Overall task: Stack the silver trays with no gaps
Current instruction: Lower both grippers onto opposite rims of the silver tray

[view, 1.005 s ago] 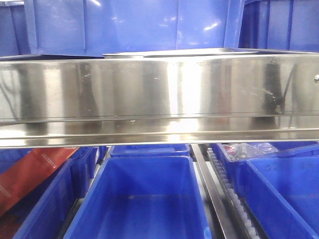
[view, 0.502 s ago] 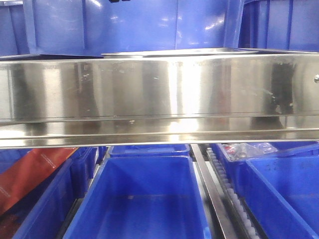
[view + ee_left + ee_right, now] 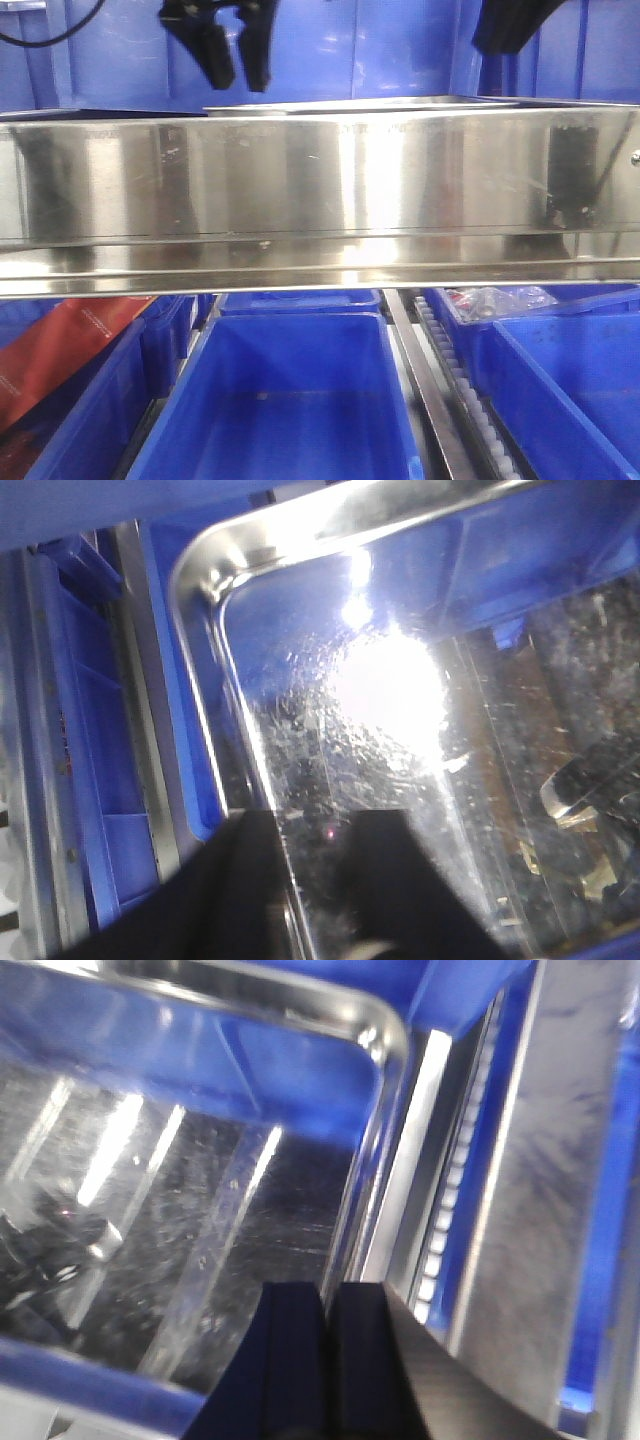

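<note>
A silver tray (image 3: 360,103) shows only as a thin rim above the steel beam in the front view. In the left wrist view the tray (image 3: 200,570) lies in a blue bin, its shiny floor glaring. My left gripper (image 3: 315,822) is open, one finger on each side of the line of the tray's left rim, and hangs above the tray (image 3: 228,50). In the right wrist view my right gripper (image 3: 328,1295) is shut with nothing held, over the tray's right rim (image 3: 385,1035). Both dark arms show in the front view.
A long mirror-like steel beam (image 3: 320,180) crosses the front view and hides most of the upper level. Below it stand blue bins (image 3: 285,400), a red package (image 3: 60,350) at the left and a roller track (image 3: 460,390). Blue bin walls (image 3: 470,980) surround the tray.
Both arms have come down into the top of the front view; a second ago neither showed. The tray rim has not moved.
</note>
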### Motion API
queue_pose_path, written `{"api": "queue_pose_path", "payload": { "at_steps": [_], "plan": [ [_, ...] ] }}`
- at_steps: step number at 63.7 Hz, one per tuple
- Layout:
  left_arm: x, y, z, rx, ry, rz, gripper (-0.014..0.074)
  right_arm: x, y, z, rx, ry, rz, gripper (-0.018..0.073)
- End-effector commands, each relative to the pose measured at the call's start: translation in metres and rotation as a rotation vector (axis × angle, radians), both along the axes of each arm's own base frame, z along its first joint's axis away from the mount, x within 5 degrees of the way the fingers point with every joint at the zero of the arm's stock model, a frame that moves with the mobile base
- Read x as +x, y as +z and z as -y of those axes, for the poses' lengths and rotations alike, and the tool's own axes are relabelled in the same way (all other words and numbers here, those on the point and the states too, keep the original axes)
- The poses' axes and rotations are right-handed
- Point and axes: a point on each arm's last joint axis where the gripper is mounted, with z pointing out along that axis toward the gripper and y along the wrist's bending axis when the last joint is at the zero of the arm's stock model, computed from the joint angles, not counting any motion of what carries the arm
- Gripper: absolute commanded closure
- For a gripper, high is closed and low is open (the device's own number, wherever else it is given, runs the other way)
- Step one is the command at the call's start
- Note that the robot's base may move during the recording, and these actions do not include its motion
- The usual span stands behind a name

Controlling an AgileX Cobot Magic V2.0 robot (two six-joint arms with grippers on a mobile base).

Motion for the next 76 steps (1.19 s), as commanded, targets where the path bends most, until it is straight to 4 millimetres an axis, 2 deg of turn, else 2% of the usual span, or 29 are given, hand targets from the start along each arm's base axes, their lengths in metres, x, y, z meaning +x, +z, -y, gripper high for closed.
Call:
{"api": "queue_pose_path", "payload": {
  "at_steps": [1, 4, 7, 16, 21, 34, 54, 76],
  "plan": [
    [-0.001, 0.008, 0.002, -0.025, 0.0, 0.029, 0.027, 0.002, 0.005, 0.0, -0.001, -0.004, 0.044, 0.0631],
    [-0.001, 0.008, 0.002, -0.032, 0.015, 0.028, 0.0232, 0.003, 0.004, 0.0, 0.0, -0.004, 0.041, 0.0608],
    [0.0, 0.006, 0.001, -0.035, 0.029, 0.025, 0.0197, 0.003, 0.004, 0.0, 0.002, -0.004, 0.039, 0.0545],
    [0.001, 0.004, 0.002, -0.037, 0.041, 0.018, 0.0161, 0.005, -0.001, -0.001, 0.007, -0.003, 0.019, 0.0198],
    [0.001, 0.002, 0.002, -0.034, 0.041, 0.015, 0.0162, 0.005, -0.001, -0.001, 0.007, -0.003, 0.02, 0.0109],
    [0.003, 0.002, 0.004, -0.045, 0.037, 0.03, 0.0162, 0.009, -0.002, -0.002, 0.014, -0.006, 0.04, 0.0207],
    [0.006, -0.007, 0.006, -0.032, 0.037, 0.015, 0.0162, 0.02, -0.026, -0.006, 0.024, -0.008, -0.024, 0.0208],
    [0.014, -0.013, -0.003, -0.011, 0.069, -0.01, 0.0162, 0.027, -0.037, -0.008, 0.021, -0.01, -0.038, 0.0208]
  ]
}}
